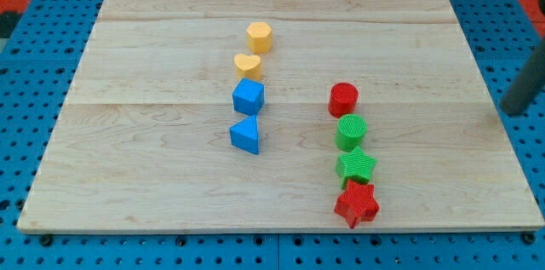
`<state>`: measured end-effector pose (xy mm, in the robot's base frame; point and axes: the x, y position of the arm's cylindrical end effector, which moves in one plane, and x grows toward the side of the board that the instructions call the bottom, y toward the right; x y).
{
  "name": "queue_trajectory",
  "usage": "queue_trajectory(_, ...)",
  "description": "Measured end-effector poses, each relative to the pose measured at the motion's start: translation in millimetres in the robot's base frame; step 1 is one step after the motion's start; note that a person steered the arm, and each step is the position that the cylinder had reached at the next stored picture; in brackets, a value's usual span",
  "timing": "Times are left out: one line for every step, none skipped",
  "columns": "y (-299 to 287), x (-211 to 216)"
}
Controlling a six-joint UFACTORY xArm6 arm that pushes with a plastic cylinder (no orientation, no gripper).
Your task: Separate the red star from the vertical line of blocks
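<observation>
From where the one camera looks, a pale wooden board lies on a blue perforated table. The red star sits near the board's bottom edge, and I'll place everything else from it.

Touching the star from above is a green star. Above that comes a green cylinder, and above that a red cylinder. These four make a nearly vertical line, leaning slightly toward the view's left as it climbs. The red star is its lowest member, not yet parted from the rest.

To the star's upper left, well apart, runs a second line. Nearest is a blue wedge-like block, then a blue cube above it, then a yellow heart, and a yellow hexagon-like block at the top.

The dark rod comes in at the view's right edge, up and to the right of the star, well apart from every block. My tip rests just off the board's right edge, over the blue table, roughly level with the red and green cylinders. There are no jaws on this arm to be apart or together; it is a plain rod, touching nothing.
</observation>
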<state>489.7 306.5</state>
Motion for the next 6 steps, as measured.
queue_trajectory(-29.1,76.3)
queue_trajectory(-63.9,127.7)
queue_trajectory(-79.5,129.1)
queue_trajectory(-130.0,128.9)
queue_trajectory(-222.4,129.2)
queue_trajectory(-285.0,127.3)
